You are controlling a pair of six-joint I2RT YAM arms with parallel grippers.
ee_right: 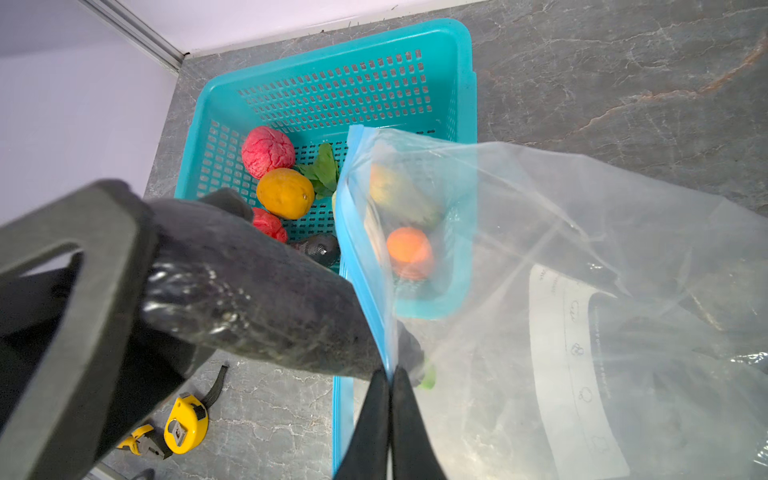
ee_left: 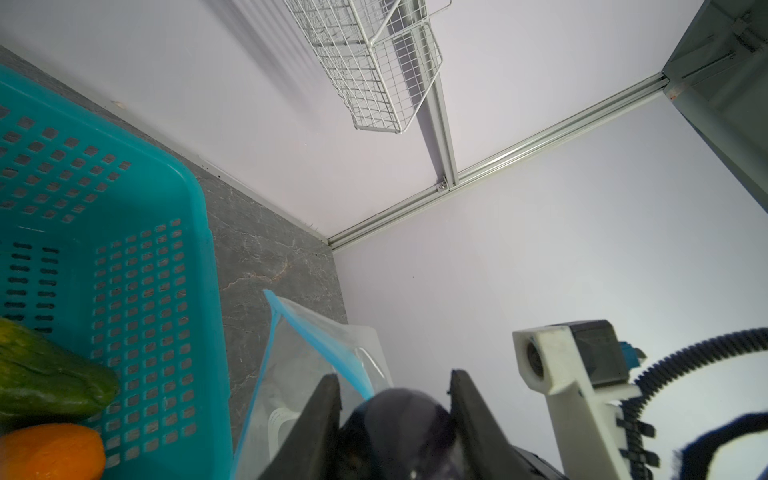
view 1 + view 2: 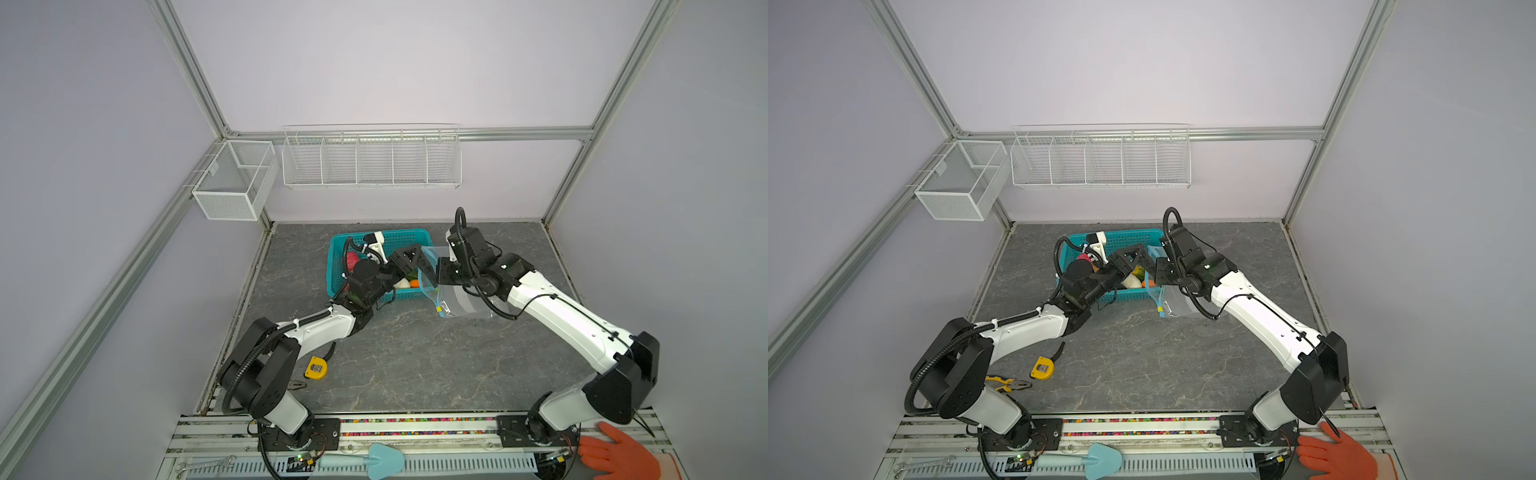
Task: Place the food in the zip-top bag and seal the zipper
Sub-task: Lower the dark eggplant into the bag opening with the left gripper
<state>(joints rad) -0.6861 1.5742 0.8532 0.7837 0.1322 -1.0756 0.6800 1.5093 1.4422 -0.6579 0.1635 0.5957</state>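
Our left gripper (image 2: pixel 395 390) clamps a dark food piece (image 1: pixel 257 299) at the mouth of the zip-top bag (image 1: pixel 582 232), held up beside the teal basket (image 1: pixel 332 83) by our right gripper (image 1: pixel 390 399) pinching its zipper (image 1: pixel 359 266); if that mouth sags, the piece may snag and fall outside.

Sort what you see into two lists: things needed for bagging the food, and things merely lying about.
Job: zip-top bag, zipper, dark piece in the left gripper, right gripper pinching the zipper, red piece, orange-yellow piece and green piece in the teal basket.
Lying about: tape measure, pliers, wire rack, wrench, light-blue scoop.
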